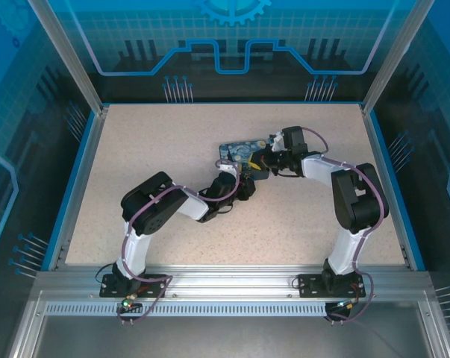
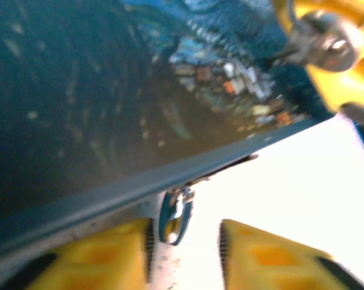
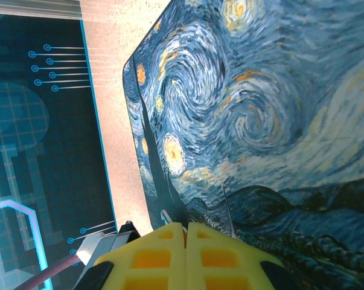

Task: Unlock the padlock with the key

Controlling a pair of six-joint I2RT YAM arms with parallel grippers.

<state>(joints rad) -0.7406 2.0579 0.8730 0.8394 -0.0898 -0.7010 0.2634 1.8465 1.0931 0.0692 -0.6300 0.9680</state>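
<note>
The dark-blue night-sky box [image 1: 236,149] lies mid-table. In the left wrist view its dark side [image 2: 79,109] looms overhead. A tiny oval metal piece, apparently the key [image 2: 174,216], hangs under the box's lower edge. It sits between the yellow fingers of my open left gripper [image 2: 185,232], close to the left finger [image 2: 109,254] and not clamped. At the top right a blurred silvery lump, apparently the padlock [image 2: 320,36], sits against a yellow finger [image 2: 344,84] of the right gripper. My right gripper [image 3: 185,226] is shut, its tips at the painted lid [image 3: 260,121]. Whether it pinches the padlock is hidden.
Both grippers [image 1: 247,186] [image 1: 263,160] crowd the box. The speckled table [image 1: 150,149] is ringed by a blue rim and glass walls. Both arm bases stand on the metal rail [image 1: 225,287] at the near edge.
</note>
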